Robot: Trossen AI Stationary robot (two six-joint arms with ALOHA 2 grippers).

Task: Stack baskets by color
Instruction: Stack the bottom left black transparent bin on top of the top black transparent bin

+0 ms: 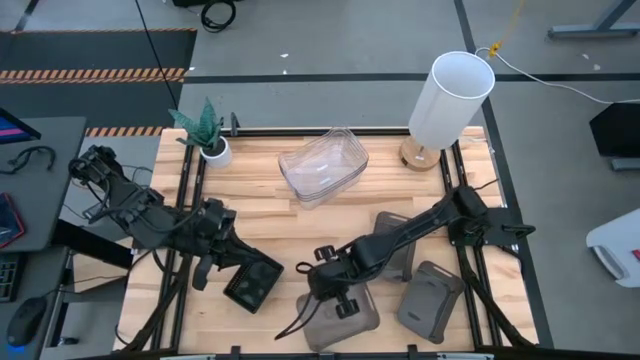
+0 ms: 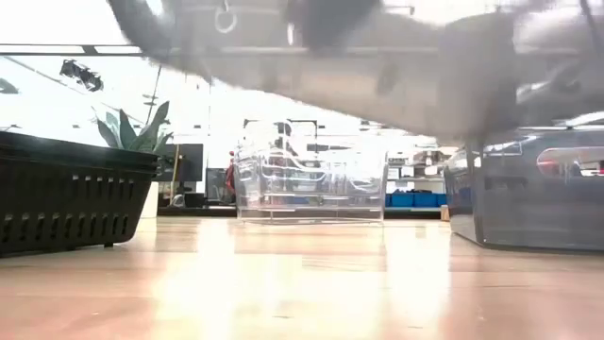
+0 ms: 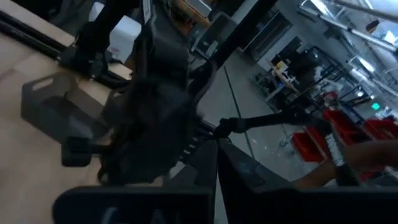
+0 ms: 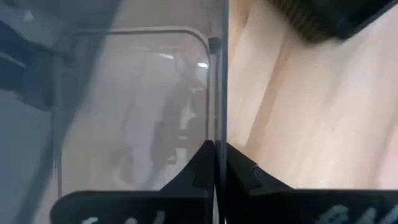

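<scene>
Left gripper (image 1: 222, 262): at the near left of the counter (image 1: 260, 190), fingers closed on nothing; the left wrist view shows the two fingers pinched together with nothing between them.
Right gripper (image 1: 335, 292): reached across to the near middle, over the nearest grey basket (image 1: 340, 318); fingers shut tight on its upright wall (the right wrist view has that wall running straight up between the fingertips).
Black basket: perforated, flat on the counter, near the front left edge; in the low view it sits at the left (image 2: 71, 198).
Grey baskets: three smoky ones at the near right, the gripped one in front, a second (image 1: 432, 303) to its right, a third (image 1: 400, 250) behind, partly under the right arm.
Clear baskets (image 1: 322, 165): nested together at the back middle of the counter, well apart from both grippers; how many are in the stack is hard to count.
Potted plant (image 1: 207, 135): back left corner.
White cylinder (image 1: 450, 100): back right, standing on a round wooden base.
</scene>
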